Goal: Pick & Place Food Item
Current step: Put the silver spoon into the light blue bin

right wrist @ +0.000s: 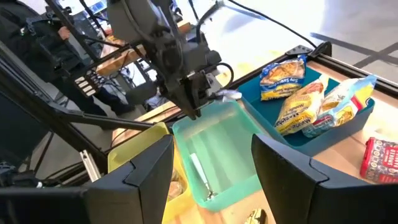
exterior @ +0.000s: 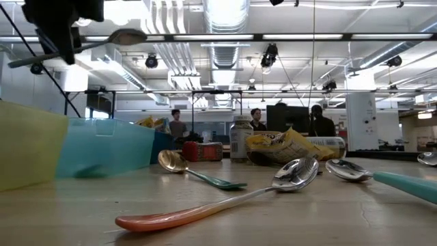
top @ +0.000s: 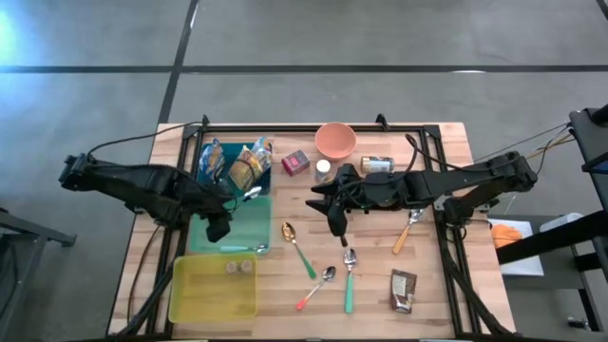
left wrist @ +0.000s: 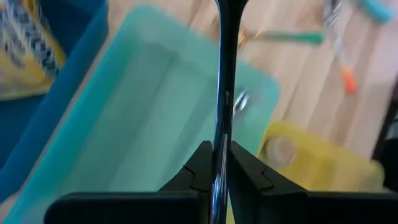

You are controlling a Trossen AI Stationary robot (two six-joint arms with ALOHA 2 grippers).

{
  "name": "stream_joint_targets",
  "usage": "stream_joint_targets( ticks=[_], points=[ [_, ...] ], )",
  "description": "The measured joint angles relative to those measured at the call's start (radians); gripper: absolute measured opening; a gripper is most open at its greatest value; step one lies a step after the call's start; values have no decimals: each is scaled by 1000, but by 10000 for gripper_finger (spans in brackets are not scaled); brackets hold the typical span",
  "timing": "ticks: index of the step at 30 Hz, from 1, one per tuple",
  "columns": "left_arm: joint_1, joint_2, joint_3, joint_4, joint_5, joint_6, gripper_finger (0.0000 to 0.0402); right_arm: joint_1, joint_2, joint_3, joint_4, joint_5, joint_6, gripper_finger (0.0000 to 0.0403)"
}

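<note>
My left gripper (top: 219, 226) hangs over the teal bin (top: 249, 228), shut on a metal spoon (exterior: 127, 36). My right gripper (top: 336, 224) stands open above the middle of the table with nothing between its fingers (right wrist: 151, 167). Several snack bags (top: 239, 167) lie in the blue bin (top: 204, 171) at the far left. A red box (top: 295, 163), a jar (top: 324, 171) and a can (top: 376, 164) sit on the table near the pink bowl (top: 334, 141). A brown packet (top: 403, 290) lies at the near right. My left gripper pinches the spoon's handle (left wrist: 222, 134) between its two fingers, which slant down from the table's left. The handle runs on past both sides of the fingers. The spoon is lifted clear above the teal bin, nearly level, its bowl (right wrist: 227, 94) toward the blue bin.
One utensil (right wrist: 200, 174) lies inside the teal bin. A yellow bin (top: 214, 294) stands at the near left. Three spoons (top: 296, 245) (top: 316, 285) (top: 349, 277) and a wooden-handled one (top: 407, 233) lie loose on the table's middle and right.
</note>
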Motion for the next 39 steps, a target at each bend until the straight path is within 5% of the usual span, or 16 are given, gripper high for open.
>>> stream_joint_targets(
  ticks=[16,27,39],
  points=[
    [0,293,-4,-131,-20,214,26,7,1,0,-26,-4,44,212],
    [-4,257,-211,62,81,200,26,35,-12,0,-72,3,62,212],
    [-14,264,-304,232,113,137,26,23,-39,0,-79,7,44,212]
  ],
)
